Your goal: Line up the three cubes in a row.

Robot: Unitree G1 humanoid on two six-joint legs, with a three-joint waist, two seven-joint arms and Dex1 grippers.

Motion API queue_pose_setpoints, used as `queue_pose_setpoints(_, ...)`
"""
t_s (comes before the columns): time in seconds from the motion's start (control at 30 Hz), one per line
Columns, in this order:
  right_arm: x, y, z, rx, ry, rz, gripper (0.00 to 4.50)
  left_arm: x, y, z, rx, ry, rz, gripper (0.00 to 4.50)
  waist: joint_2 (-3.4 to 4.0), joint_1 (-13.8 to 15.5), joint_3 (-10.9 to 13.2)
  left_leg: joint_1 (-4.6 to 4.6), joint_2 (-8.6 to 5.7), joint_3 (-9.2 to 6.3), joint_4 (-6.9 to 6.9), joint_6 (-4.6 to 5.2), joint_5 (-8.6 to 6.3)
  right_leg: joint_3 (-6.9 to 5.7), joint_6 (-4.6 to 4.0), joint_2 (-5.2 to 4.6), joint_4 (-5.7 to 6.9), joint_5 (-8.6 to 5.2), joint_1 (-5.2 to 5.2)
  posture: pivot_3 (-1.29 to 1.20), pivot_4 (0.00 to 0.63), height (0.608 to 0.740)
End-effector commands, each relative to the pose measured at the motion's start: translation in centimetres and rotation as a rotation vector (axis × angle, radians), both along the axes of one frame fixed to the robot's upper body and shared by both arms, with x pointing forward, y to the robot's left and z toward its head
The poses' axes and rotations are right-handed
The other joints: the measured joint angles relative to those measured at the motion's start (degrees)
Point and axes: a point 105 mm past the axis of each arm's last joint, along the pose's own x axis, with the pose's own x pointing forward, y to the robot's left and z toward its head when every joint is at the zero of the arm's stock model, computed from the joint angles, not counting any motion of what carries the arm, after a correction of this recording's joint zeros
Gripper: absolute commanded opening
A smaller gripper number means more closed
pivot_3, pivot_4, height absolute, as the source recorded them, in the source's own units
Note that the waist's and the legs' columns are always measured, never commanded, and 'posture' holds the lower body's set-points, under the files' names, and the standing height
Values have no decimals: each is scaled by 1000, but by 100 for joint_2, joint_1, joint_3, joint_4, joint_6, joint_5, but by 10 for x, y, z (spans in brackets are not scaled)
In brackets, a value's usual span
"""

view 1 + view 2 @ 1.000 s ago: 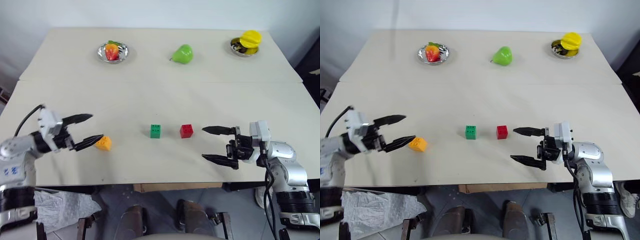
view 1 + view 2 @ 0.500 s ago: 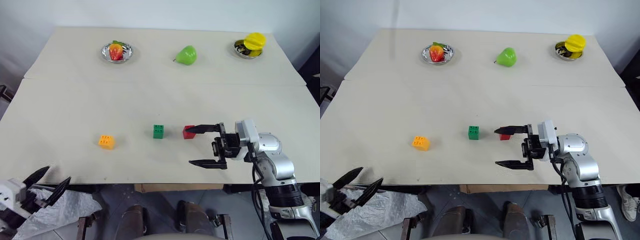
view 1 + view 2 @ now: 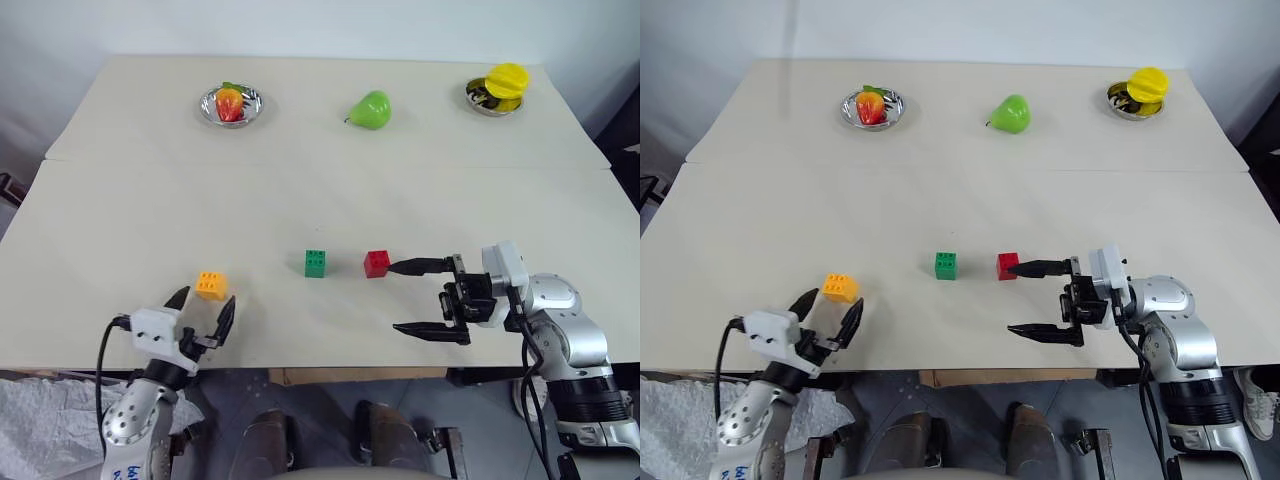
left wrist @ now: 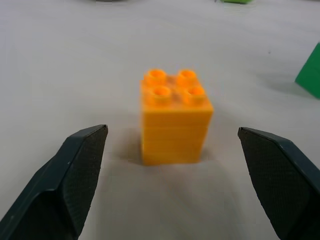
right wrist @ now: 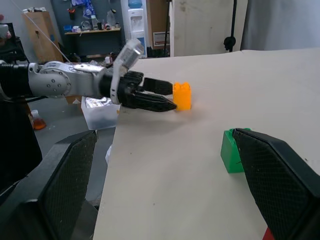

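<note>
An orange-yellow cube (image 3: 211,285) stands near the table's front left. My left gripper (image 3: 205,303) is open at the front edge just in front of it. Its fingers (image 4: 75,165) point forward on either side of the cube (image 4: 175,122) without touching it. The green cube (image 3: 315,263) and the red cube (image 3: 376,263) sit side by side at mid-table, a small gap between them. My right gripper (image 3: 395,297) is open and points left. Its far fingertip is at the red cube's right side and nothing is between its fingers.
At the back of the table stand a metal bowl (image 3: 229,103) with a strawberry toy, a green pear (image 3: 368,108) and a bowl (image 3: 487,98) with a yellow fruit toy. A seam (image 3: 320,163) crosses the table. The front edge (image 3: 330,367) runs close under both grippers.
My left gripper left its place to the left of the orange cube, dipped below the table edge, and came up in front of the cube, pointing forward. The right fingertip now stands nearer the red cube.
</note>
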Motion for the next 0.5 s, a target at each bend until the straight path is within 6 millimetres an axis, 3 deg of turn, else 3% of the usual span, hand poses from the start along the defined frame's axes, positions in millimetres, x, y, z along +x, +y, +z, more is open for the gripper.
queue_pose_setpoints(0.03,-5,0,10,14,-31,4,4500,4,-5,-3,6,9,-10,3844,1,-5,-1,0,0,0,0,0,0,0,0,0,0,0,0,0,150,740)
queue_pose_setpoints(0.23,-5,1,10,17,-35,-19,4500,3,-7,-7,27,48,-63,1970,23,-2,-14,2,1,-1,1,0,0,0,0,-1,1,0,1,0,150,740)
queue_pose_setpoints(0.3,-5,0,9,16,-38,-31,4500,7,-10,5,15,14,-170,1476,26,1,-15,3,1,-2,0,0,0,0,-1,-2,1,0,1,0,150,740)
queue_pose_setpoints(0.4,-5,-1,9,15,-38,-47,4500,16,-12,27,-13,-43,-377,1486,26,15,-15,-2,2,-6,3,-1,1,-5,-3,-1,3,-2,-2,0,150,740)
queue_pose_setpoints(0.5,-4,-6,8,9,-40,-71,4500,36,-11,39,74,-55,-619,1486,27,25,-15,-2,1,-5,5,-2,1,-6,-3,0,6,-2,-3,0,150,740)
